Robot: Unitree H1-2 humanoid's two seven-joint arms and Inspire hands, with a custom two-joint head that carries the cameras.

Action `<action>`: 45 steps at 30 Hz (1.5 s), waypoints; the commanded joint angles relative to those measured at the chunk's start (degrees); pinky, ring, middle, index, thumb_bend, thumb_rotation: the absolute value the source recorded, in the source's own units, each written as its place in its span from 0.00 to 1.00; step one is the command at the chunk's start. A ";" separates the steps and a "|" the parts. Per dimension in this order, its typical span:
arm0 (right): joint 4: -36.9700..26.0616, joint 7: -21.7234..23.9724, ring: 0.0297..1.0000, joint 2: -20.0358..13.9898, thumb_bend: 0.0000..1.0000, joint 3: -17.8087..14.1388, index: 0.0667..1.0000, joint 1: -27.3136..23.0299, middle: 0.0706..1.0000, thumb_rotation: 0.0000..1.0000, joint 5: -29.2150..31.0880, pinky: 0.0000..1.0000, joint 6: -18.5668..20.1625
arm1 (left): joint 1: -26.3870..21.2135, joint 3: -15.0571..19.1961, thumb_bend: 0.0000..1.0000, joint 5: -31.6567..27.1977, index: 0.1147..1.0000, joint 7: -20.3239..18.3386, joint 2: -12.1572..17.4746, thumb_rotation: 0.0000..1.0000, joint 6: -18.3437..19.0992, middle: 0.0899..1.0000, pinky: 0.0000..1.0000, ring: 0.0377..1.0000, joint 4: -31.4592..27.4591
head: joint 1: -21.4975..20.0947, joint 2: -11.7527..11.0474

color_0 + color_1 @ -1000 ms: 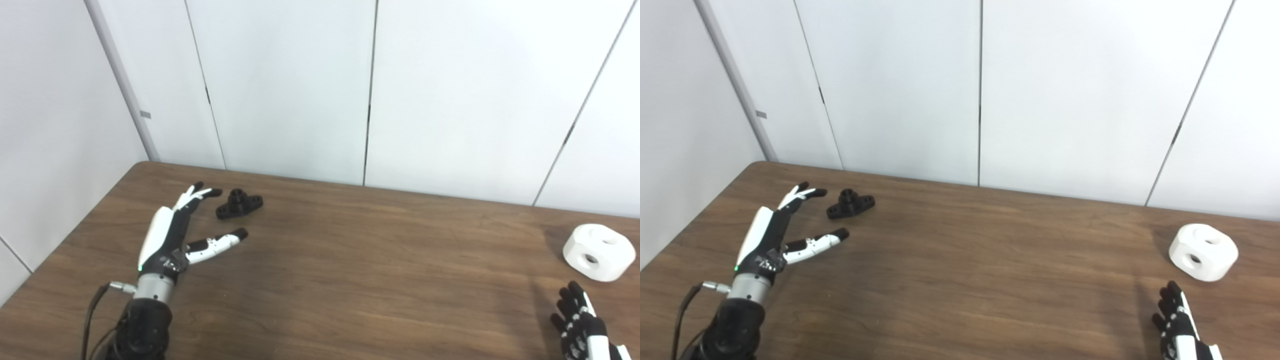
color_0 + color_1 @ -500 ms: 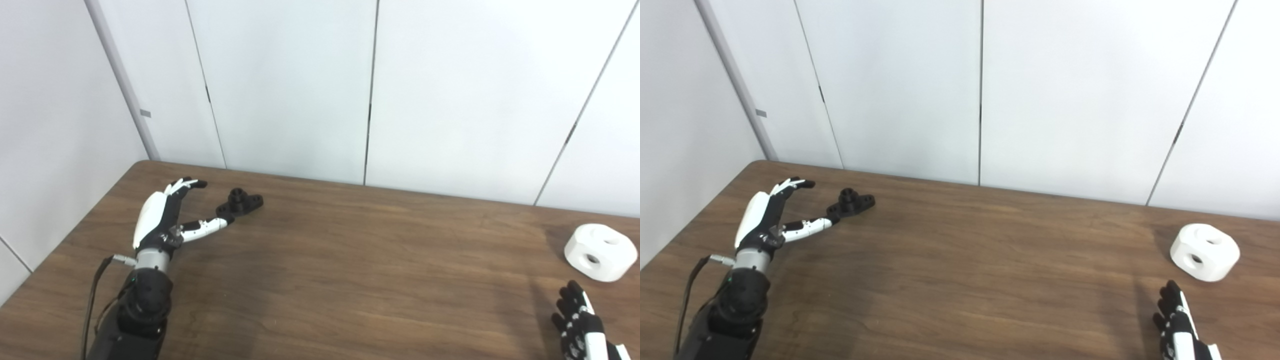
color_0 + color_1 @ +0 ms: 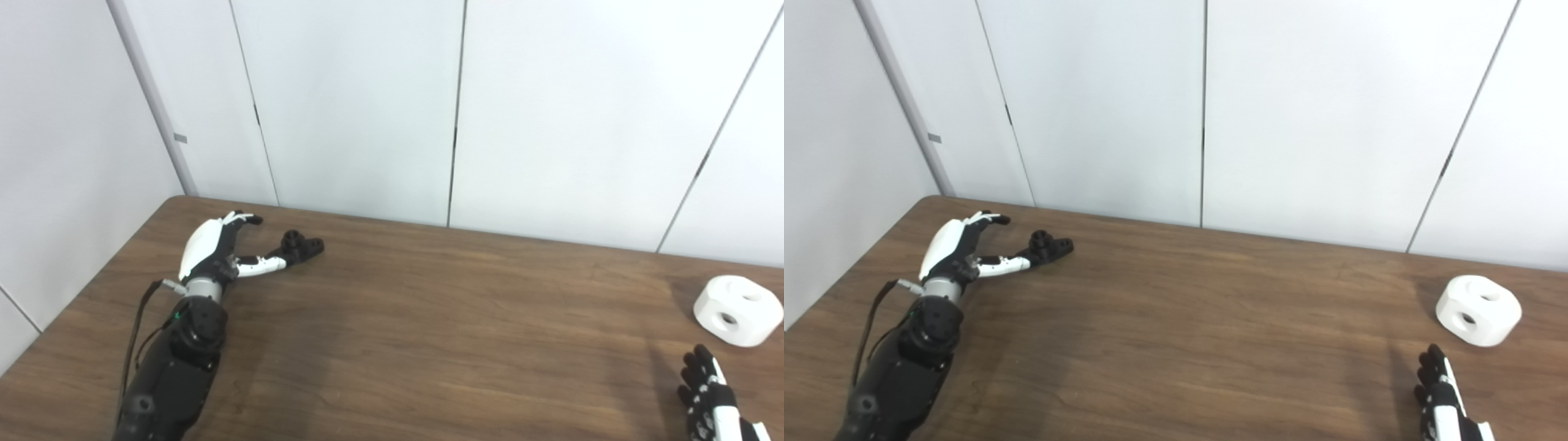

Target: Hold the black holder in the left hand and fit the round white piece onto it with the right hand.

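Left hand reaches the black holder near the table's far left corner.

The left hand (image 3: 211,252) lies with fingers spread, thumb tip at, perhaps touching, the black holder (image 3: 302,246), grasping nothing. The round white piece (image 3: 1478,309) sits by the right edge of the table (image 3: 429,318). The right eye view shows more table beyond it. The right hand (image 3: 1439,401), at the near edge, is cropped; fingers look extended. No writing is legible.

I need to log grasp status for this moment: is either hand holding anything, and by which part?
Nothing is held. The left hand is open beside the black holder, and the right hand is short of the round white piece.
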 commanded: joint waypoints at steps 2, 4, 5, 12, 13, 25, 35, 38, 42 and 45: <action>-1.53 -0.07 1.00 0.22 0.63 0.25 1.00 0.41 0.99 1.00 -0.10 1.00 0.25 | -4.44 -1.39 0.92 1.32 0.80 0.49 3.27 0.30 -0.73 0.97 1.00 1.00 1.37 | -0.05 0.05; -1.52 -0.08 1.00 0.20 0.63 0.28 1.00 0.54 0.99 1.00 -0.19 1.00 0.05 | -5.44 -2.44 0.92 1.48 0.80 0.27 3.74 0.31 -0.43 0.97 1.00 1.00 2.75 | -0.11 -0.04; -1.56 -0.08 1.00 0.16 0.62 0.30 1.00 0.61 0.99 1.00 -0.28 1.00 0.02 | -6.09 -3.03 0.92 1.56 0.80 -0.11 3.94 0.31 0.08 0.97 1.00 1.00 3.46 | -0.11 -0.04; -1.49 0.04 1.00 0.15 0.59 0.27 1.00 0.62 0.99 1.00 -0.16 1.00 -0.58 | -9.19 -6.74 0.94 2.36 0.80 -1.51 4.84 0.37 1.48 0.97 1.00 1.00 7.34 | -0.37 0.08; -1.58 -0.02 1.00 0.16 0.59 0.28 1.00 0.63 0.99 1.00 -0.24 1.00 -0.49 | -9.55 -7.15 0.94 2.44 0.80 -1.61 4.92 0.38 1.62 0.97 1.00 1.00 7.94 | -0.37 0.08; -2.21 -0.47 1.00 0.64 0.59 0.09 1.00 0.84 0.99 1.00 0.06 1.00 0.57 | -12.74 -10.77 0.93 2.74 0.77 -2.55 5.85 0.37 1.47 0.97 1.00 1.00 14.44 | -0.50 0.33; -2.68 -0.82 1.00 0.56 0.57 0.09 1.00 1.02 0.99 1.00 -0.32 1.00 0.86 | -12.50 -11.59 0.92 2.40 0.73 -2.79 6.08 0.35 1.65 0.95 1.00 1.00 15.39 | -0.52 0.55; -2.65 -0.66 0.99 0.46 0.57 0.28 1.00 1.02 0.99 1.00 -0.43 1.00 0.63 | -12.38 -11.65 0.92 2.12 0.71 -2.90 6.08 0.34 1.07 0.94 1.00 1.00 15.67 | -0.52 0.55; -2.86 -0.55 1.00 0.38 0.54 0.28 1.00 1.12 1.00 1.00 -0.28 1.00 0.91 | -12.21 -11.78 0.92 2.08 0.70 -3.37 6.09 0.34 1.27 0.94 1.00 1.00 15.32 | -0.69 0.91; -3.01 -0.67 1.00 0.30 0.56 0.40 1.00 1.20 0.99 1.00 -0.83 1.00 1.13 | -12.12 -11.65 0.92 1.82 0.70 -3.70 5.88 0.33 1.67 0.93 1.00 1.00 14.92 | -0.69 0.91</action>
